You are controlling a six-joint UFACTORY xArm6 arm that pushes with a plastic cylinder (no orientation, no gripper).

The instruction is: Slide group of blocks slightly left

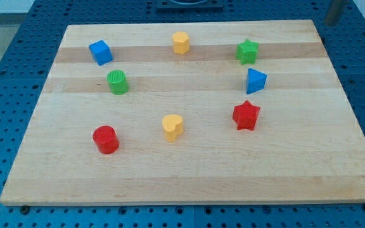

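Eight small blocks sit in a loose ring on a pale wooden board (189, 177), which lies on a blue perforated table (11, 57). Taking the ring's bare middle as the clock's centre, with twelve toward the view's top, the nearest pieces come first. The red cylinder (106, 139) stands at about seven o'clock, closest to the view's bottom. The yellow heart-shaped block (173, 126) sits near six o'clock, well apart from it. The red star (246, 115) rests at about four o'clock. Farther back, the blue triangular block (255, 81) lies at three o'clock, just below the green star (248, 51) at two o'clock; the two are near each other but not touching. The green cylinder (118, 82) stands at nine o'clock, with the blue cube (100, 52) beyond it at ten o'clock. The yellow hexagonal block (181, 42) is farthest, at twelve o'clock. The rod's tip shows just off the board's back right corner, behind and to the right of the blocks.
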